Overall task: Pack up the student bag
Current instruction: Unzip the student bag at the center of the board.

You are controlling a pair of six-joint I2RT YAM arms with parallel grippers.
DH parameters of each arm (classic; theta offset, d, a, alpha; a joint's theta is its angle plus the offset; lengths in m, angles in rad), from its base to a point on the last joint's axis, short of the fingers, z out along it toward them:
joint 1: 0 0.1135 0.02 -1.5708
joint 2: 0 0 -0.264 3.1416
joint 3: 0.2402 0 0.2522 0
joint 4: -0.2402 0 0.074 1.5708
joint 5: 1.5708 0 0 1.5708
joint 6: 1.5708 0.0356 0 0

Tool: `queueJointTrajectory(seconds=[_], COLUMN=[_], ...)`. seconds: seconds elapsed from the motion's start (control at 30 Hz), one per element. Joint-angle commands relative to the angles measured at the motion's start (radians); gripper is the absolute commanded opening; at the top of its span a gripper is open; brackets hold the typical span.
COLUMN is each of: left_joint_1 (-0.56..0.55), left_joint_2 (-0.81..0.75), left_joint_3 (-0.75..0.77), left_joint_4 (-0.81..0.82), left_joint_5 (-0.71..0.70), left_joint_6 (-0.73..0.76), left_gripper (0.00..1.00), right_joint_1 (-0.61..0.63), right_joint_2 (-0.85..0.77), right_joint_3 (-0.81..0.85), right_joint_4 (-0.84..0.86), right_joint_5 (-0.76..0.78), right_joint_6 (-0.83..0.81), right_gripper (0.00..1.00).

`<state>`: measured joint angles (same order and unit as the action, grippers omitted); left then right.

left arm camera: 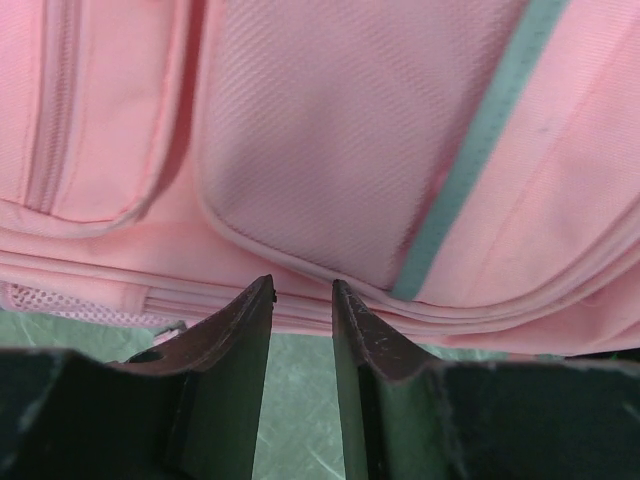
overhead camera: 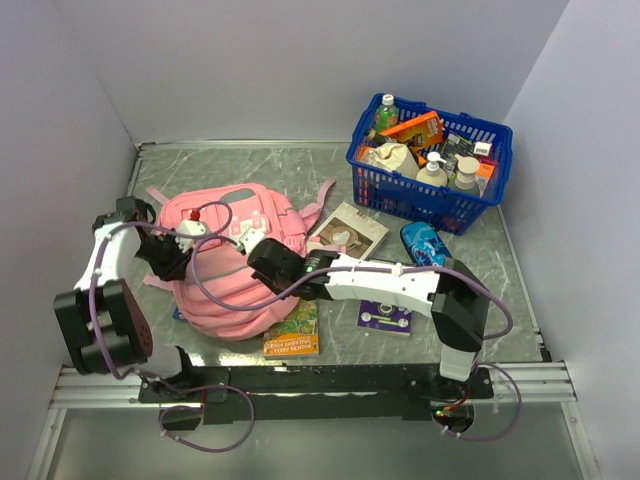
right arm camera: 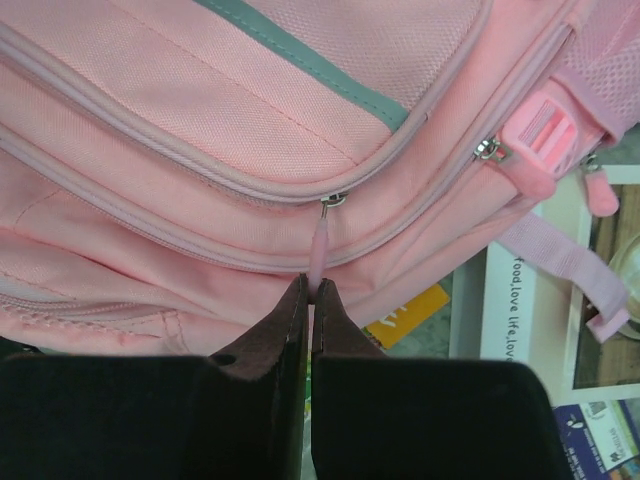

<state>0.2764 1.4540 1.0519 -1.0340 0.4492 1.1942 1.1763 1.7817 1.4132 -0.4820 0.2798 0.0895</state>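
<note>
The pink student bag [overhead camera: 215,295] lies flat on the left half of the table, front pockets up. My right gripper [overhead camera: 258,258] reaches over its right side. In the right wrist view the gripper [right arm camera: 311,286] is shut on the thin pink zipper pull [right arm camera: 318,250] of a front pocket of the bag [right arm camera: 200,120], and the zip looks closed. My left gripper [overhead camera: 172,262] is at the bag's left edge. In the left wrist view it [left arm camera: 303,288] is open a little and empty, with its tips just at the lower seam of the bag [left arm camera: 350,130].
A blue plastic basket [overhead camera: 430,205] full of bottles and packets stands at the back right. A white book [overhead camera: 345,232], a blue packet [overhead camera: 425,243], a purple card [overhead camera: 385,320] and a yellow book [overhead camera: 292,340] lie right of and below the bag.
</note>
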Motion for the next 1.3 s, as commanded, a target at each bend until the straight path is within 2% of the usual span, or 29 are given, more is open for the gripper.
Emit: queueJointTrajectory(seconds=[0.0,0.23,0.3,0.43,0.5,0.6,0.73,0.77,0.87,0.93,1.03,1.07,1.13,1.17,1.27], left_joint_1=[-0.017,-0.034,-0.054,-0.121,-0.172,-0.18,-0.068,0.005,0.105,0.11,0.025,-0.058,-0.12,-0.153,-0.164], left_joint_2=[-0.072,-0.035,-0.015,0.012,0.023,0.016,0.038,0.049,0.078,0.06,-0.05,-0.085,-0.17,-0.187,-0.179], left_joint_3=[-0.087,-0.017,0.016,0.074,0.114,0.155,0.252,0.272,0.293,0.233,0.113,0.076,-0.028,-0.05,-0.053], left_joint_4=[-0.028,-0.106,-0.115,-0.101,-0.118,-0.133,-0.222,-0.244,-0.276,-0.238,-0.148,-0.044,0.087,0.16,0.199], left_joint_5=[0.086,0.2,0.248,0.35,0.368,0.35,0.267,0.254,0.174,0.157,0.194,0.178,0.168,0.166,0.198], left_joint_6=[0.033,0.018,-0.004,-0.082,-0.113,-0.113,-0.03,0.029,0.115,0.133,0.125,0.09,0.055,0.061,0.076], left_gripper=[0.36,0.36,0.36,0.36,0.35,0.35,0.4,0.41,0.44,0.46,0.46,0.45,0.45,0.45,0.45], right_joint_1=[0.043,0.037,0.016,-0.131,-0.176,-0.239,-0.277,-0.286,-0.297,-0.302,-0.3,-0.3,-0.3,-0.3,-0.303], right_joint_2=[0.022,0.01,0.028,0.054,0.067,0.081,0.074,0.076,0.09,0.1,0.127,0.131,0.131,0.13,0.131], right_joint_3=[0.089,0.118,0.153,0.208,0.245,0.26,0.19,0.181,0.155,0.15,0.164,0.164,0.141,0.132,0.118], right_joint_4=[0.051,0.1,0.121,0.19,0.194,0.178,0.206,0.209,0.223,0.232,0.224,0.226,0.233,0.246,0.247], right_joint_5=[-0.093,-0.091,-0.031,-0.027,-0.031,-0.01,-0.013,-0.016,-0.027,-0.047,-0.067,-0.068,-0.067,-0.068,-0.07], right_joint_6=[0.093,0.079,0.061,0.05,0.046,0.032,0.026,0.029,0.035,0.038,0.041,0.045,0.05,0.055,0.065], right_gripper=[0.0,0.0,0.0,0.0,0.0,0.0,0.0,0.0,0.0,0.0,0.0,0.0,0.0,0.0,0.0])
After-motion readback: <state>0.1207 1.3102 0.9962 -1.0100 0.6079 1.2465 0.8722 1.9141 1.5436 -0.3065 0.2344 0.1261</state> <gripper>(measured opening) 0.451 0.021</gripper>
